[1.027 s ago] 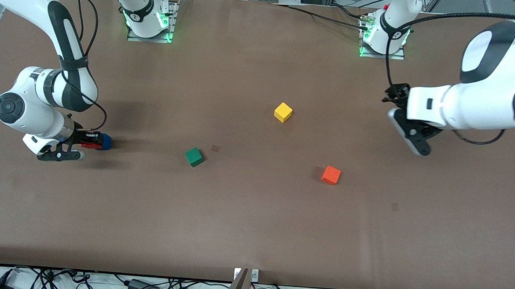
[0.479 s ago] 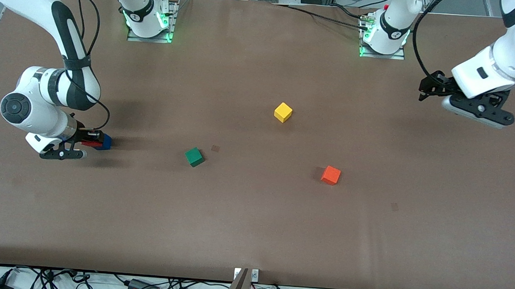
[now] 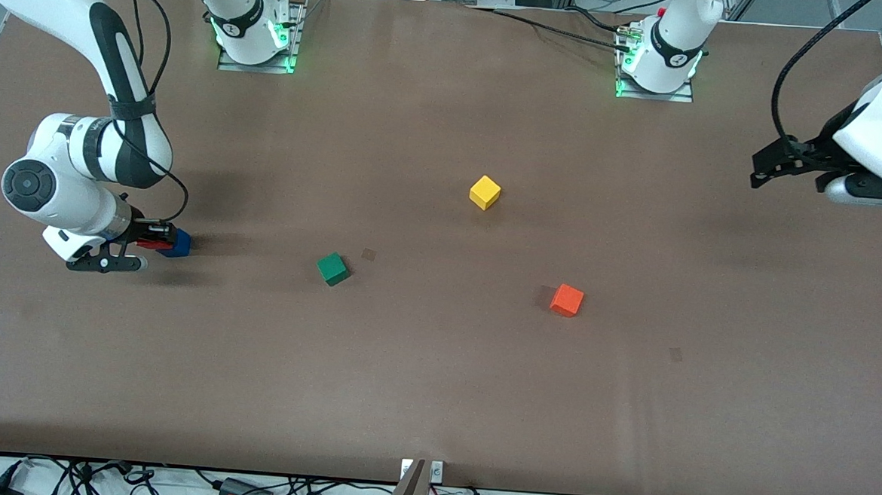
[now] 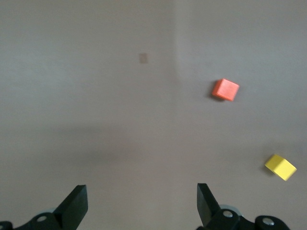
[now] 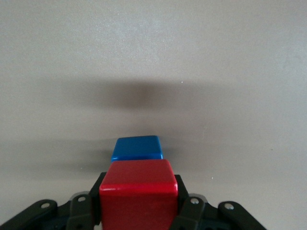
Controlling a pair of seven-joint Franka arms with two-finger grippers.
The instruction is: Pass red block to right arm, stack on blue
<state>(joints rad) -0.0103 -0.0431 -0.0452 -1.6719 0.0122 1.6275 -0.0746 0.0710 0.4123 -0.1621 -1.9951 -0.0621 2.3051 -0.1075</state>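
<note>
My right gripper (image 3: pixel 156 245) is shut on the red block (image 3: pixel 151 246), low over the table at the right arm's end. The blue cube (image 3: pixel 179 243) sits on the table just past the fingertips, close against the red block; I cannot tell if they touch. In the right wrist view the red block (image 5: pixel 138 195) fills the jaws of my right gripper (image 5: pixel 138 203), with the blue cube (image 5: pixel 137 148) right in front of it and slightly lower. My left gripper (image 3: pixel 774 165) is open and empty, up in the air at the left arm's end; its spread fingers also show in the left wrist view (image 4: pixel 140 203).
A green cube (image 3: pixel 332 268), a yellow cube (image 3: pixel 485 192) and an orange cube (image 3: pixel 566 299) lie apart around the middle of the table. The left wrist view also shows the orange cube (image 4: pixel 225 89) and the yellow cube (image 4: pixel 280 167).
The left arm has swung away from the table's middle toward its own end and risen. The right gripper with the red block has barely shifted beside the blue cube.
</note>
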